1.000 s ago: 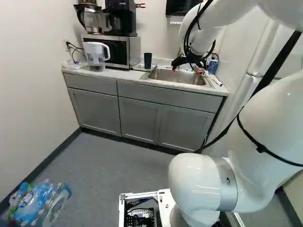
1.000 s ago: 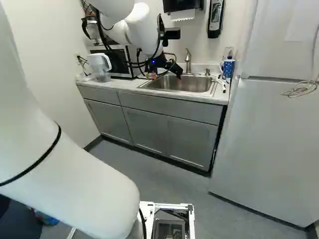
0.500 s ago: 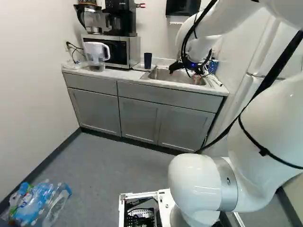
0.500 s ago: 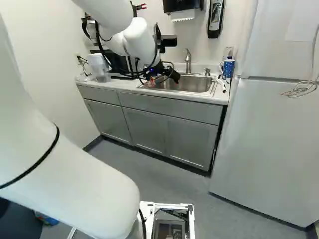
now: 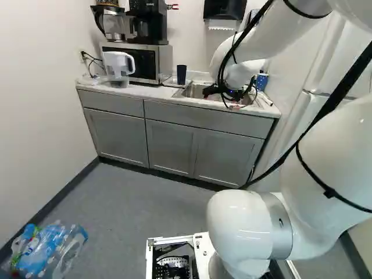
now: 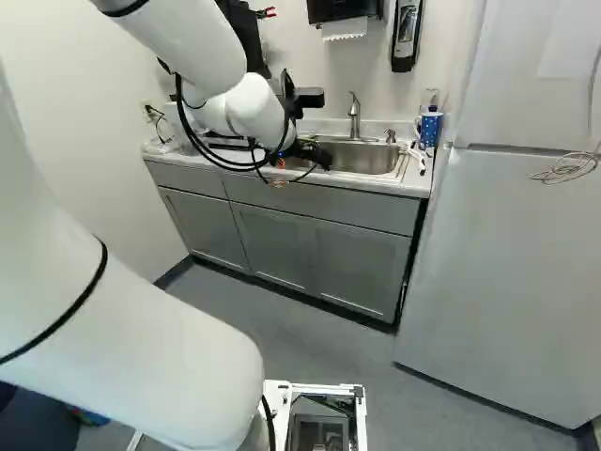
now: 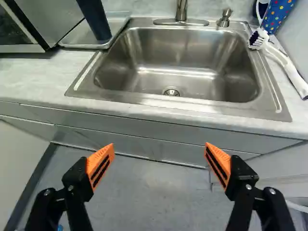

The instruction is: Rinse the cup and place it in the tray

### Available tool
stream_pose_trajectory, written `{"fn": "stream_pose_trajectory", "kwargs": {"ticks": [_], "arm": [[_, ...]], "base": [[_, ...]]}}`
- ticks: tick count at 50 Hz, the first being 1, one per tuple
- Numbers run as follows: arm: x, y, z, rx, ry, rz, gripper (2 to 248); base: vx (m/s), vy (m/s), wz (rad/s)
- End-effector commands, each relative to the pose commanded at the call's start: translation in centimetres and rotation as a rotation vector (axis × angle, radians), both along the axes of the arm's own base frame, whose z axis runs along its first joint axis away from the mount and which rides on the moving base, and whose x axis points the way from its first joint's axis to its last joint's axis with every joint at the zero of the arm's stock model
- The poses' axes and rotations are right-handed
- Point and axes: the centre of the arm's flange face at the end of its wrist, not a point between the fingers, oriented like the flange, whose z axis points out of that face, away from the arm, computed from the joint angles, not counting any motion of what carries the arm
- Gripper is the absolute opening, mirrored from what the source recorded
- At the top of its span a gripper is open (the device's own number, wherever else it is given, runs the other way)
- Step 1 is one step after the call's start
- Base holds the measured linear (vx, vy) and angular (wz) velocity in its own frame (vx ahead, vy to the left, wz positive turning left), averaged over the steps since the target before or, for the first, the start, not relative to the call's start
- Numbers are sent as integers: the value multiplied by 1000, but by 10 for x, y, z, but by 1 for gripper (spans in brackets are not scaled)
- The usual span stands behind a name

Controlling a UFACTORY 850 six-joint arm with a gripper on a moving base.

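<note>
Arm (image 5: 331,168) out twd sink (image 7: 178,60), jaws wide apart.
Far end slants down nr sink, sink ahead of jaws; cup (image 7: 96,19) upright on tray (image 7: 79,36) beside it.

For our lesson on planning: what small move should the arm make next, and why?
Probably ease the claw back from the counter, keeping it open: the cup already stands in the tray, and the claw holds nothing.
</note>
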Motion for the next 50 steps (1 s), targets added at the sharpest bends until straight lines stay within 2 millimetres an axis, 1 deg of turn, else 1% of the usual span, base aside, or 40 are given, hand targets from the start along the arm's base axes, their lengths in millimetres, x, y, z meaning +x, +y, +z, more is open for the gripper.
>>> {"fn": "stream_pose_trajectory", "kwargs": {"ticks": [14,30,50], "arm": [[-17,14,-35,-13,-57,31,247],[-43,30,-76,-28,-128,69,247],[-78,46,-117,-41,-204,109,247]], "base": [[0,0,0],[0,0,0],[0,0,0]]}}
